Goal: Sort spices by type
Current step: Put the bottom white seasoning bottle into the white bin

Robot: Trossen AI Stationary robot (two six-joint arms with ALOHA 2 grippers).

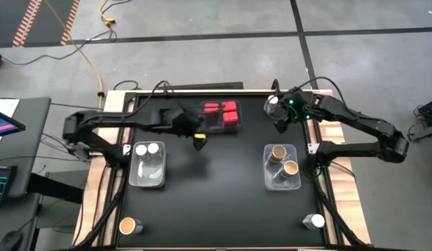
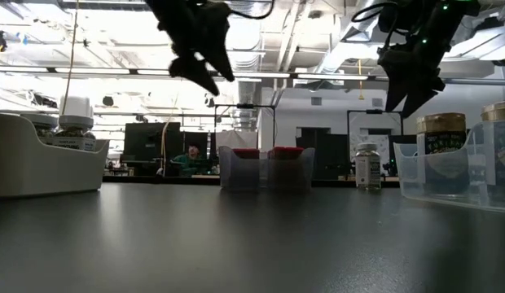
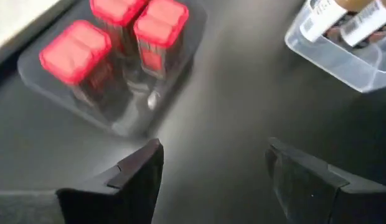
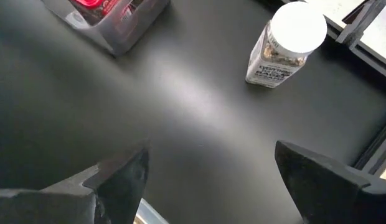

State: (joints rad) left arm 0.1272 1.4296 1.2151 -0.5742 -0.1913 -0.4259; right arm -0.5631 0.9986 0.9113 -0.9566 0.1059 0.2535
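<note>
Three red square-topped spices (image 3: 118, 37) stand in a clear bin (image 1: 221, 115) at the far middle. My left gripper (image 3: 211, 177) hangs open above the table just near of that bin (image 1: 200, 143), with nothing between its fingers. A white-capped spice jar (image 4: 286, 46) stands alone at the far right (image 1: 272, 103). My right gripper (image 4: 208, 177) hovers open beside it (image 1: 280, 124), clear of it. Two white-capped jars stand in the left bin (image 1: 148, 164), and two tan-lidded jars in the right bin (image 1: 281, 166).
A tan-lidded jar (image 1: 127, 225) stands loose at the near left corner and a white-capped jar (image 1: 313, 222) at the near right corner. The black tabletop between the three bins is bare (image 1: 216, 188). In the low view a person shows far behind the table.
</note>
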